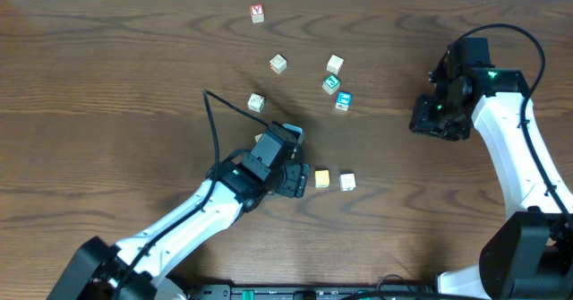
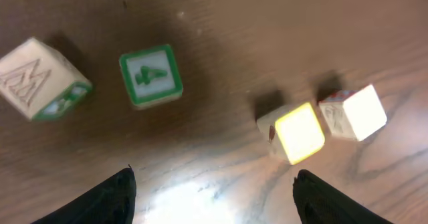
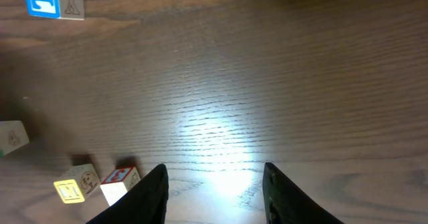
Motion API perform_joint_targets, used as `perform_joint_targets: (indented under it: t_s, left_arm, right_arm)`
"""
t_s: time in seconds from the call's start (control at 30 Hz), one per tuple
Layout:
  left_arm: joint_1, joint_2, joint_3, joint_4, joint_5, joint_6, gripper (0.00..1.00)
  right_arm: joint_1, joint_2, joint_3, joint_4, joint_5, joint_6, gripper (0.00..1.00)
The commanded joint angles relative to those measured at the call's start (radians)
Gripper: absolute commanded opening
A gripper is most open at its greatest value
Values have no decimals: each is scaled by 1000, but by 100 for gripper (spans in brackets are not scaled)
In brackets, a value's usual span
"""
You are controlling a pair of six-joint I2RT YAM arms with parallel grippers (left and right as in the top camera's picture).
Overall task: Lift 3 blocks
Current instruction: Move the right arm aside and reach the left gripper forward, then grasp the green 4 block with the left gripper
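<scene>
In the left wrist view a white-faced block [image 2: 150, 75] with a green mark lies ahead to the left. A plain yellow block [image 2: 299, 132] and a pale block with red marks [image 2: 352, 112] sit side by side to the right. My left gripper [image 2: 214, 177] hangs open over bare table, short of all three. Overhead, the left gripper [image 1: 291, 161] is just left of the yellow block [image 1: 322, 178] and the pale block [image 1: 347, 183]; the green-marked one is hidden there. At the right of the table, far from them, my right gripper [image 1: 439, 121] is open over bare wood [image 3: 214, 169].
A pale cube with green edging [image 2: 40, 77] lies left of the green-marked block. Further back are a teal-green cube [image 1: 331, 84], a blue cube [image 1: 343, 101], several pale cubes and a red-marked cube [image 1: 258, 12]. A black cable [image 1: 215, 125] runs beside the left arm.
</scene>
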Motion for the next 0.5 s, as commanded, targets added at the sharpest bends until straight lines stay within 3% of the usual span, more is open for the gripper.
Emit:
perform_joint_targets:
  t_s: [0.0, 0.27, 0.47]
  left_arm:
    - [-1, 0, 13, 45, -38, -43, 75]
    - [-1, 59, 13, 138, -187, -111, 70]
    - [-1, 156, 13, 222, -186, -145, 67]
  right_arm:
    - [7, -22, 7, 6, -26, -18, 43]
    - [9, -22, 6, 8, -26, -18, 45]
    - [10, -22, 6, 14, -26, -10, 46]
